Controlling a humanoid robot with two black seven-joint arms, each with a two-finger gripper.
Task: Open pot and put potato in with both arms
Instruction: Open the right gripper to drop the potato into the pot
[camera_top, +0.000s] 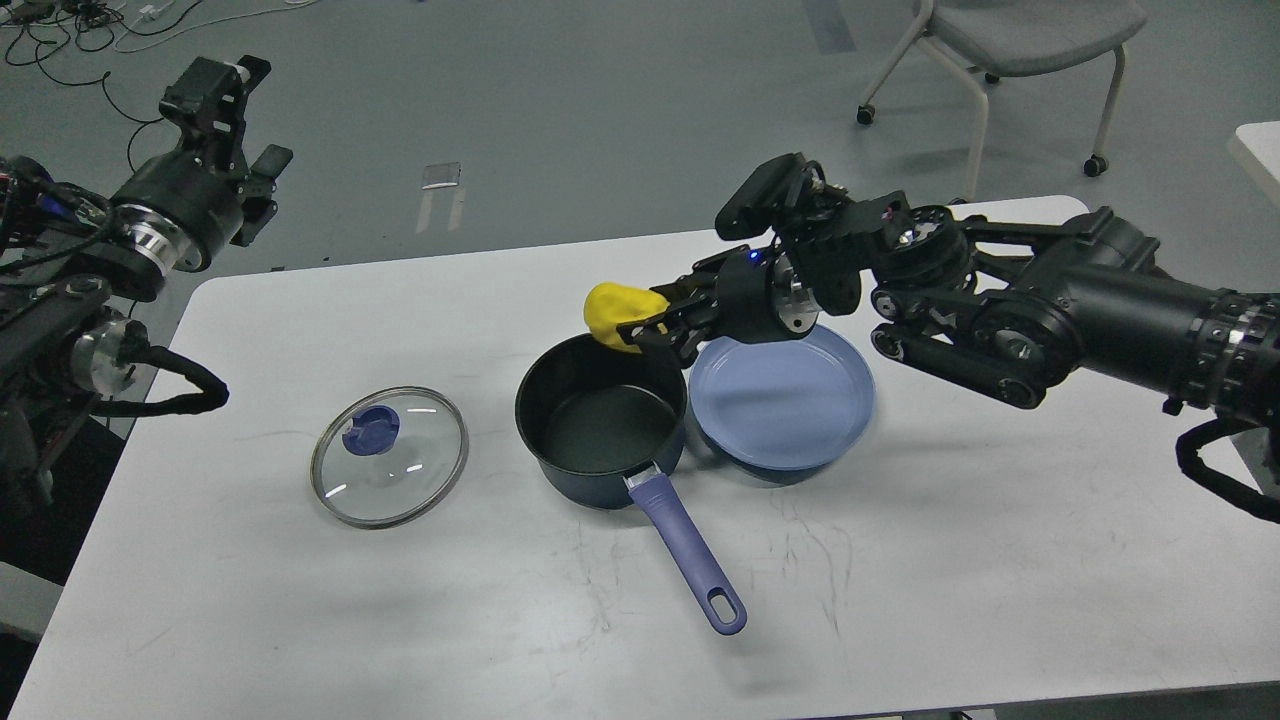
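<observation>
The dark blue pot (600, 425) stands open at the table's middle, its purple handle (690, 555) pointing toward me. Its glass lid (389, 457) with the purple knob lies flat on the table to the pot's left. My right gripper (645, 325) is shut on the yellow potato (618, 314) and holds it in the air over the pot's far rim. My left gripper (215, 85) is raised off the table's far left corner, well away from the lid; its fingers are wide open.
A shallow blue plate (785, 405), with nothing on it, sits touching the pot's right side, under my right wrist. A grey chair (1010, 40) stands behind the white table (950, 560). Cables lie on the floor at the far left.
</observation>
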